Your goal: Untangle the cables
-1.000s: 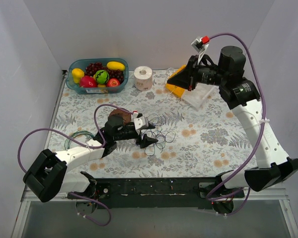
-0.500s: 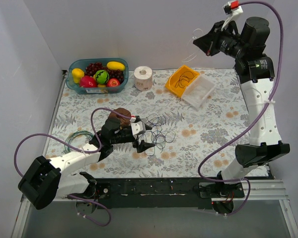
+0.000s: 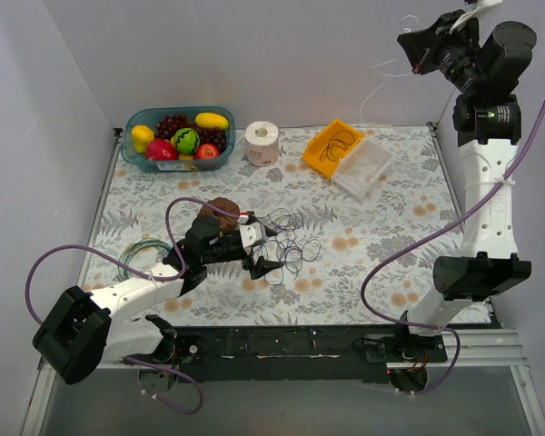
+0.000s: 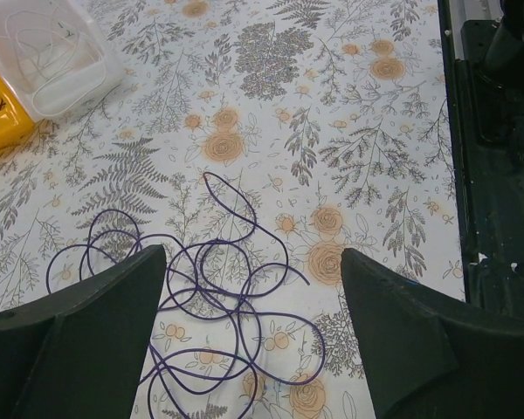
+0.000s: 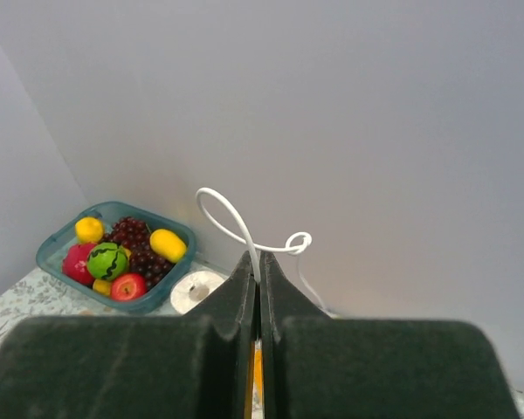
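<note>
The tangle of thin dark purple wire loops lies flat on the floral-patterned desk, left of the middle and right at the tip of the left arm. The left jaws stand wide and hold nothing. In the wrist view their black fingers sit low on either side of the loops, though some loops spill past the left-hand finger. That spread looks meant to straddle a strand before pinching it

The right jaws are pressed together on a thin white wire and are lifted high by the back wall at the right corner. The wire curls above the fingertips and trails downward, probably held up to keep it clear of the desk. Under that arm a yellow plastic bin touches a clear plastic tray, which holds white coils

Bare desk opens to the right of the tangle, giving room to drag a loop out. The black rail along the near edge is close. On the left a flat greenish wire coil lies beside the arm, and at the back a blue basket of toy fruit and a white paper roll stand close together
</note>
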You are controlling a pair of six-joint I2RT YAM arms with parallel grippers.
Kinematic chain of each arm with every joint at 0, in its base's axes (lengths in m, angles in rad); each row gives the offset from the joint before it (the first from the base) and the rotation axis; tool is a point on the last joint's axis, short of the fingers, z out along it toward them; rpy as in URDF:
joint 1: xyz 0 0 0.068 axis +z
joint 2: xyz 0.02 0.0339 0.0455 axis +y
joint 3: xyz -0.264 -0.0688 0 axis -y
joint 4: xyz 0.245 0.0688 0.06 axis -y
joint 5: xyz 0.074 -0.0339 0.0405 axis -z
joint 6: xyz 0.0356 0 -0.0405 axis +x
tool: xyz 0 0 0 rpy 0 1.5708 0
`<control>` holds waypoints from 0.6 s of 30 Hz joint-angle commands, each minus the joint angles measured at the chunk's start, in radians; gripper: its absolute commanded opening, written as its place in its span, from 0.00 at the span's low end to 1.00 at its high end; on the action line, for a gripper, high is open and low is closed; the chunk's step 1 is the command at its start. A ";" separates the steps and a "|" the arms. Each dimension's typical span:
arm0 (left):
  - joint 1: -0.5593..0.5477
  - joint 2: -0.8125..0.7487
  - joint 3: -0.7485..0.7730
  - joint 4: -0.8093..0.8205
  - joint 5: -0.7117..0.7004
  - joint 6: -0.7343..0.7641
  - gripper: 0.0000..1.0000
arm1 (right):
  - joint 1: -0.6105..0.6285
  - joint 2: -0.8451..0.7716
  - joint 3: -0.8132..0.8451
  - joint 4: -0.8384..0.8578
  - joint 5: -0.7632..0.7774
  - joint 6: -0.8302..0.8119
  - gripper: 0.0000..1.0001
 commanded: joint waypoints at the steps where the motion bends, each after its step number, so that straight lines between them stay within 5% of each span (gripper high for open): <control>1: -0.003 -0.032 -0.010 0.001 -0.015 0.018 0.81 | -0.030 0.051 0.028 0.115 -0.010 0.027 0.01; 18: -0.002 -0.046 -0.020 0.001 -0.035 0.027 0.83 | -0.058 0.091 -0.124 0.092 -0.001 -0.020 0.01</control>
